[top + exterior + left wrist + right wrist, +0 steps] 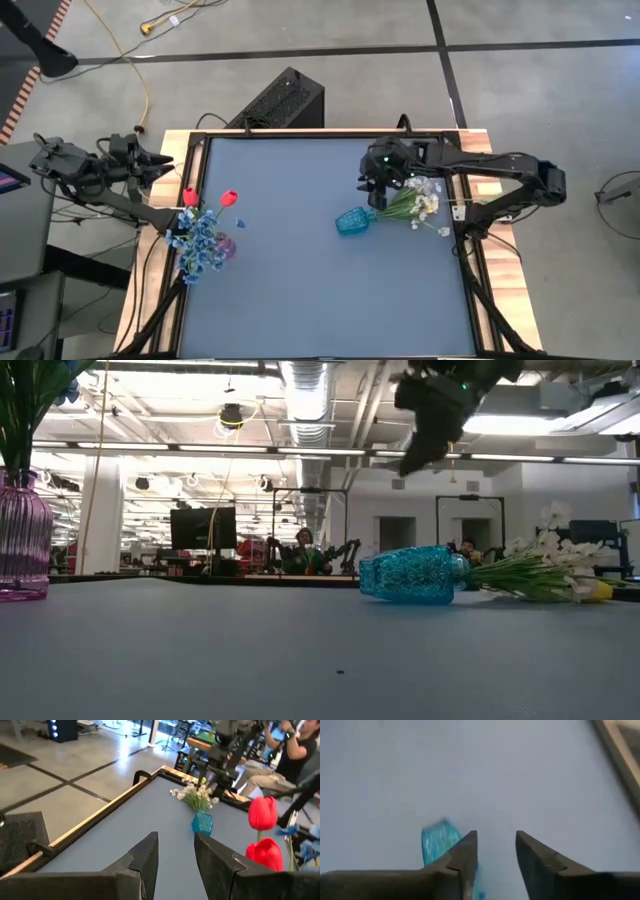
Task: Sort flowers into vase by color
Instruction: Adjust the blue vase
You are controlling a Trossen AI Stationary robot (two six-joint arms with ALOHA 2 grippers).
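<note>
A blue vase (355,220) lies on its side on the table's right half, its mouth toward the right edge. White flowers (420,198) and a yellow tulip (598,592) stick out of the mouth and lie on the table. A pink vase (22,535) stands upright at the left with blue flowers (200,245) and two red tulips (262,812) in it. My right gripper (372,188) hangs open above the blue vase (437,842), touching nothing. Held up over the table's far left corner, my left gripper (176,836) is open with nothing between its fingers.
A small blue blossom of the flowers in the pink vase sticks out near the red tulips. A black box (285,95) stands on the floor beyond the far edge. A raised wooden rim (100,812) runs round the table. A person (295,745) sits beyond the table's right side.
</note>
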